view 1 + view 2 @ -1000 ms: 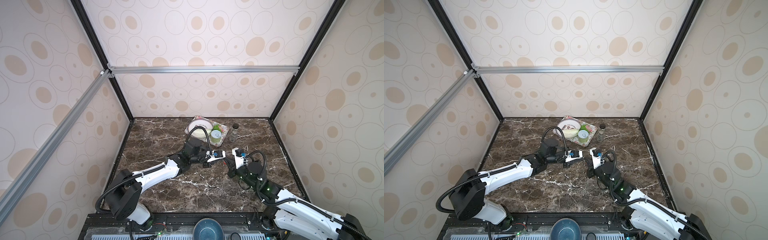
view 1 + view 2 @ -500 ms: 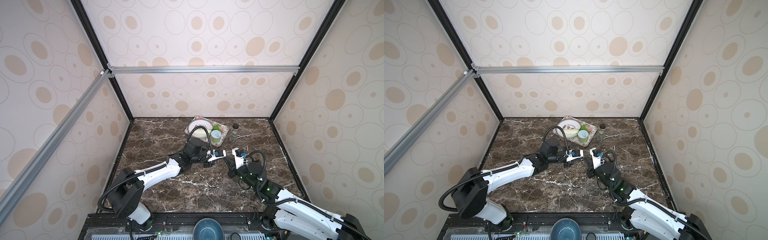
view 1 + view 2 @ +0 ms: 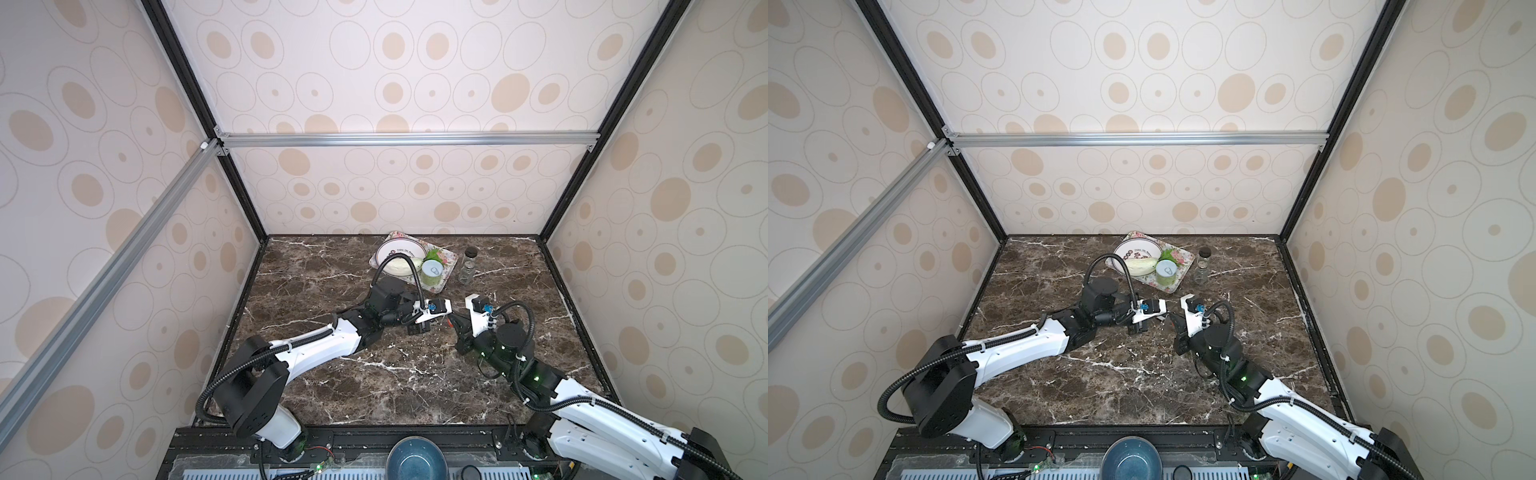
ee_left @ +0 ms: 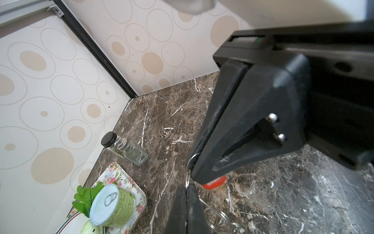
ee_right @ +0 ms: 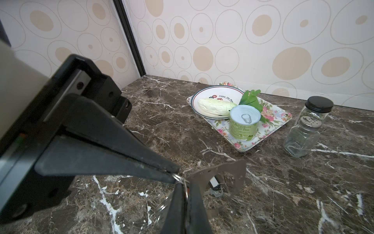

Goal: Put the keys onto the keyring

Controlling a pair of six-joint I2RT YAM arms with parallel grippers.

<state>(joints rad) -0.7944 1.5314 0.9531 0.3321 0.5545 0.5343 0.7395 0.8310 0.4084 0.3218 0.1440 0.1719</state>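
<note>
As the last second runs out, the left pincer (image 5: 175, 172) has been drawn shut, where a gap was left between its jaws a moment before. Both arms are otherwise found almost where they were, tips meeting mid-worktop on the near side of the tray (image 3: 449, 264). A thin wire loop (image 5: 179, 177) is now nipped at the very tip of that left pincer. The right pincer (image 5: 184, 187) is seen clamped as before, with a sliver of red caught between its jaws. The red-tagged key (image 4: 214, 182) is held there, its tag poking out just under the tips in the left wrist view.

Right beside the two tips the keyring (image 5: 239, 172) is shown, grey and flat, held up well clear of the worktop (image 5: 162, 125). Its lower edge cannot be made out, since it is cut off behind the right pincer's fingers. Through its wide hole the black-tagged key (image 5: 214, 181) is glimpsed, white label up, lying on the worktop. Whether the wire loop is threaded through a rim hole cannot be made out; the metal is too fine and partly covered. In both top views the keys and keyring are all but swallowed beneath the pincers, only a speck of red being picked up between them. Further right, a glass shaker (image 5: 303, 137) is seen standing beside the tray, well apart from the action.
</note>
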